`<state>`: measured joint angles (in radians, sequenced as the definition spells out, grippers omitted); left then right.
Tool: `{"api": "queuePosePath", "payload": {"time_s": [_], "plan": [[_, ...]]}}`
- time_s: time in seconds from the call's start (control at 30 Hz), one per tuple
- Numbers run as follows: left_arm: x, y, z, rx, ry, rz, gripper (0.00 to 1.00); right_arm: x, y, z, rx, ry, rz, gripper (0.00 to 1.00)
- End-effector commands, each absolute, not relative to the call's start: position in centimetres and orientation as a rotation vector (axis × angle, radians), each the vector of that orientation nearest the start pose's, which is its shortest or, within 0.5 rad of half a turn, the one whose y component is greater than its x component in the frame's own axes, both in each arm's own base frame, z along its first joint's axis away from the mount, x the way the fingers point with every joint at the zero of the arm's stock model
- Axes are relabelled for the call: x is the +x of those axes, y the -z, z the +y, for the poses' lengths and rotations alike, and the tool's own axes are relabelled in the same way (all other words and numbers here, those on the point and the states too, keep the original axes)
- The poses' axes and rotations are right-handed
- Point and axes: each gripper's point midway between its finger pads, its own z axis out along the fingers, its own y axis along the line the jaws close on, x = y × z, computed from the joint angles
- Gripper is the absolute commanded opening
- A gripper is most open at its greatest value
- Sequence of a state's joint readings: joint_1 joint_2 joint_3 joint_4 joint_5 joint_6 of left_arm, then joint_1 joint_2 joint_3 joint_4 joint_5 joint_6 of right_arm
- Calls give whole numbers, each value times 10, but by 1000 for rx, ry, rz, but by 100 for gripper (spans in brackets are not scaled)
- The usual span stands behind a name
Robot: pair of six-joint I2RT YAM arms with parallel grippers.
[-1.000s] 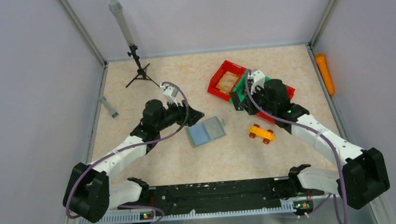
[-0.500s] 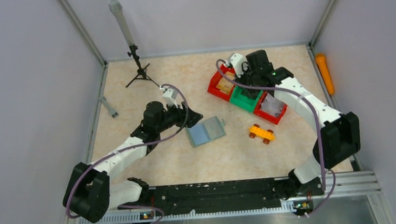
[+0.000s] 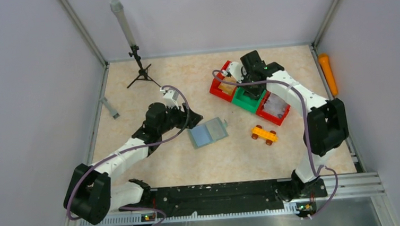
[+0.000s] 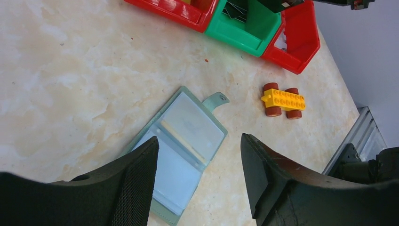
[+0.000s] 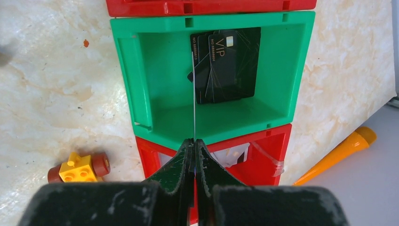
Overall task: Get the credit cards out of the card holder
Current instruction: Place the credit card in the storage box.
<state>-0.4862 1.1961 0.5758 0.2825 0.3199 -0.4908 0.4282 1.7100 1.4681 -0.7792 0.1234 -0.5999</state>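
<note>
The grey-green card holder (image 3: 208,132) lies open on the table, its pale clear sleeves up and its tab toward the bins; it also shows in the left wrist view (image 4: 188,136). My left gripper (image 3: 194,116) (image 4: 198,139) is open and empty, just above the holder's left part. My right gripper (image 3: 249,87) (image 5: 194,141) is shut on a thin card (image 5: 194,94) seen edge-on, held over the green bin (image 5: 141,89). Black VIP credit cards (image 5: 228,66) lie in that bin.
The green bin (image 3: 247,102) stands between two red bins (image 3: 222,86) (image 3: 275,109). A yellow toy car (image 3: 264,134) (image 4: 283,100) lies right of the holder. An orange tool (image 3: 328,73) lies by the right wall. A small tripod (image 3: 140,70) stands at the back left.
My right arm has swung back and round, bringing its gripper from the bins' near side to above the green bin. The left arm and the holder have barely moved.
</note>
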Motion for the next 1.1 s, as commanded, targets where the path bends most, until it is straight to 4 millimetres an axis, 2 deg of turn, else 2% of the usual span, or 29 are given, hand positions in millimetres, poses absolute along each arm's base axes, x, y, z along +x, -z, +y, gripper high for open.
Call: {"api": "queuePosePath", "payload": {"time_s": [0.0,0.17,0.33,0.47,0.63,0.8,1.07], "plan": [[298,-166,-239,226,938,1957,67,406,-153,127,-1245,264,2253,0],[297,-168,-241,228,955,1957,67,413,-131,122,-1253,263,2298,0],[296,-168,-242,228,966,1958,67,425,-122,119,-1229,257,2282,0],[296,-166,-243,230,975,1964,68,431,-116,122,-1219,193,2299,0],[296,-166,-246,238,993,1969,68,433,-96,132,-1243,104,2319,0],[297,-163,-247,237,990,1977,68,440,-82,127,-1220,125,2336,0],[293,-167,-250,256,1020,1962,67,474,-90,102,-1040,350,2274,23]]}}
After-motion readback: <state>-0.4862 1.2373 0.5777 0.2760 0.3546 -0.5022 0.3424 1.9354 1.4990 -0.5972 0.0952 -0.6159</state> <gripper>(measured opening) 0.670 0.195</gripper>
